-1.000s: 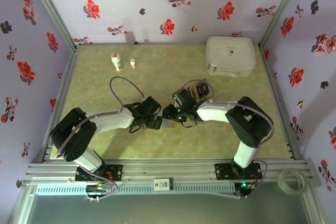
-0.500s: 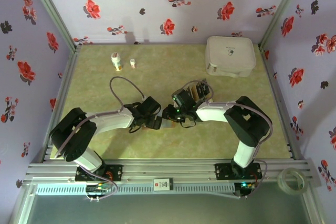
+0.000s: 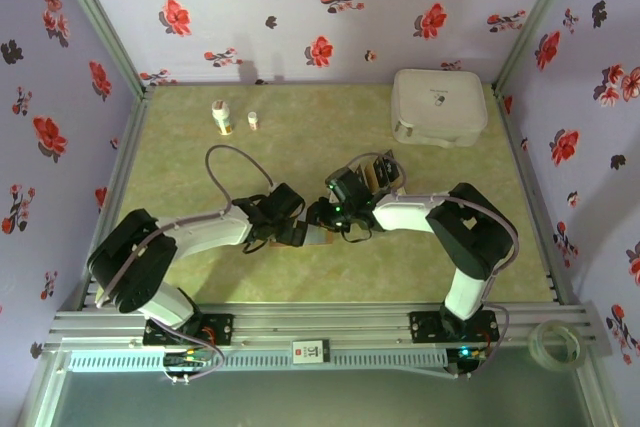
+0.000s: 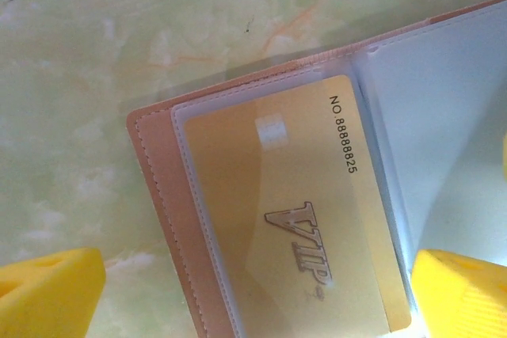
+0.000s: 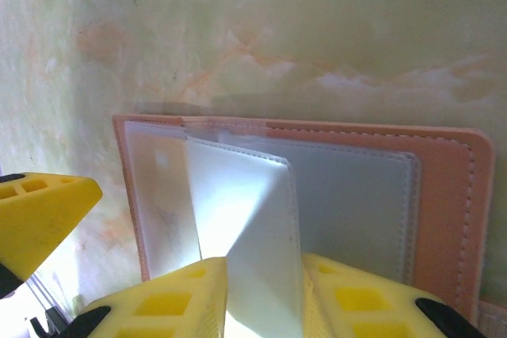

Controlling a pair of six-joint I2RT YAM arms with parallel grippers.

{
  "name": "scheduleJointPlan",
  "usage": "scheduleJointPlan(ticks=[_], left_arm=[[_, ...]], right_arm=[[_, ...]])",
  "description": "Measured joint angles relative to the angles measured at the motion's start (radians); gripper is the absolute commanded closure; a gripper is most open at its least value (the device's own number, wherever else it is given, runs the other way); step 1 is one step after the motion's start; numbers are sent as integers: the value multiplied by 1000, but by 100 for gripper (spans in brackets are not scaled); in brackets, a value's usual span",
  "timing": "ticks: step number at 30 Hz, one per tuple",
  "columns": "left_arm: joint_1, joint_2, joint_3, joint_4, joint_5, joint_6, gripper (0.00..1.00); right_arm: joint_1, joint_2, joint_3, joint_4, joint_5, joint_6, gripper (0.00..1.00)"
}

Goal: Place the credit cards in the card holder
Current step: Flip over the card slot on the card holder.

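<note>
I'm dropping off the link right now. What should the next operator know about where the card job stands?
Left gripper: open, fingers wide apart over the open reddish-brown leather card holder.
Right gripper: at the holder's raised clear sleeve leaf; whether it is pinching the leaf is unclear.
Done: one gold VIP card sits in a clear sleeve.
Left: the loose black and orange-tan cards, lying beyond the right gripper, need loading.

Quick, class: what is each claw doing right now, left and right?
Left claw: open over the card holder, gripping nothing.
Right claw: part open at a clear sleeve of the card holder.
</note>
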Motion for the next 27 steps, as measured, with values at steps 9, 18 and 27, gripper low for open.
scheduleJointPlan(ticks=[9,18,27], left_arm=[[7,-116,0,-43,-9,0,0],[135,-351,-48,-119,-29,-3,0],[224,-426,-77,-156,-35,-16,0]], right_arm=[[9,0,30,11,-13,29,68],[57,47,204,-2,-10,33,54],[103,227,303,22,-30,45,54]])
